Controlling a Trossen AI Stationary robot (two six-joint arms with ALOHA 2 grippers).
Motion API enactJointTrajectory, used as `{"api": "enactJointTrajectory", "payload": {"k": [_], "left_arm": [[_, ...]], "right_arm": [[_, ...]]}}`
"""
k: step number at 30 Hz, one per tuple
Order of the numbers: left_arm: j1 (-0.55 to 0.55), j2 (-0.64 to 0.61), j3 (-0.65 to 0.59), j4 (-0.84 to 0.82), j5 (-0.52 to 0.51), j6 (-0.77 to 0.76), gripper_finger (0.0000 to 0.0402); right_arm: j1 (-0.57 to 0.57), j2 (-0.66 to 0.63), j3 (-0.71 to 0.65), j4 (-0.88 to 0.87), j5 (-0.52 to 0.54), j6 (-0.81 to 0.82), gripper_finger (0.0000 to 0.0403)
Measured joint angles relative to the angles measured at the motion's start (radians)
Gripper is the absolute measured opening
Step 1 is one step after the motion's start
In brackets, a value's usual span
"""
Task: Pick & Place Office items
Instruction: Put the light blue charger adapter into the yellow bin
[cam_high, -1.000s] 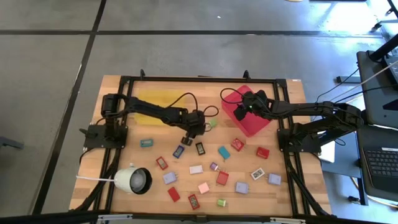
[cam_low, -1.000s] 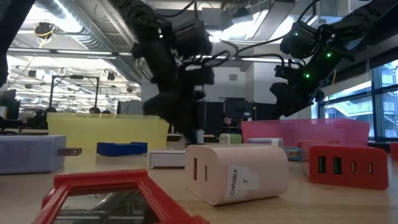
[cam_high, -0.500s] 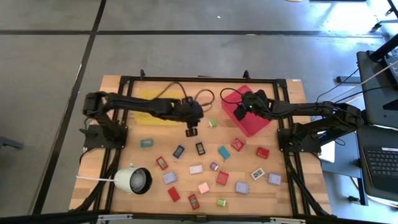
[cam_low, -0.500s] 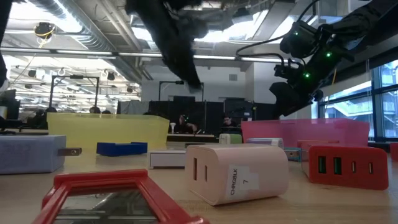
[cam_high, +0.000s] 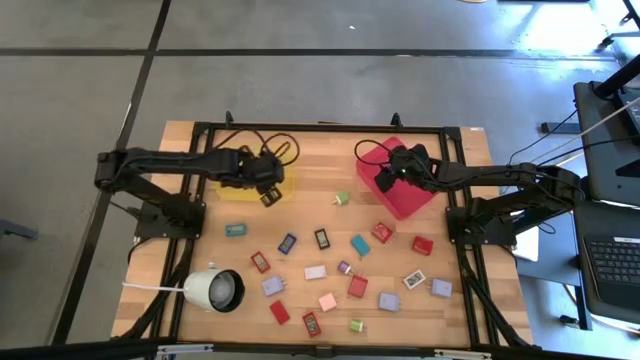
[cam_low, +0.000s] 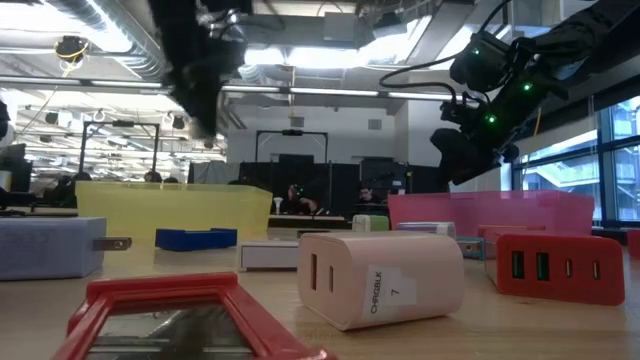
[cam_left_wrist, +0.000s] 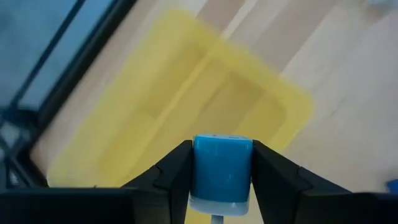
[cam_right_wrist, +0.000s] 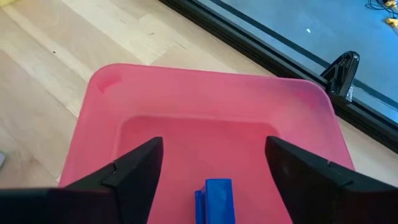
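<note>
Left gripper clenched on blue block, over yellow tray. Right gripper spread wide above red tray; second blue block inside.

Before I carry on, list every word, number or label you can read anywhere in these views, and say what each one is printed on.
"CHRGBLK" stands on the small label on the end face of the pale pink charger block lying nearest in the low view.
"7" stands just below it on the same label.
Several blocks in the high view, such as a white one, carry small labels, all too small to read.
Neither wrist view shows any text.
</note>
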Motion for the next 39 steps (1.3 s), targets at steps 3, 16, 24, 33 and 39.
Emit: {"api": "enactJointTrajectory", "payload": {"k": [3,16,24,33,39], "left_arm": [[0.023,-0.028,-0.085,0.035,0.002,-0.038,0.0138],[0.163,-0.044,-0.396,0.45,0.048,-0.011,0.0138],[0.244,-0.042,-0.494,0.595,0.058,0.007,0.0139],[0.293,-0.02,-0.54,0.622,0.098,0.007,0.0139],[0.294,-0.02,-0.542,0.624,0.091,0.032,0.0139]], "right_arm": [[0.0,0.0,0.0,0.0,0.0,0.023,0.028],[0.005,0.0,0.0,0.0,0.0,0.049,0.0259],[0.005,0.0,0.0,0.001,0.0,0.069,0.0259],[0.005,-0.001,0.0,0.016,0.0,0.076,0.0259],[0.005,-0.001,0.0,0.023,0.0,0.076,0.0259]]}}
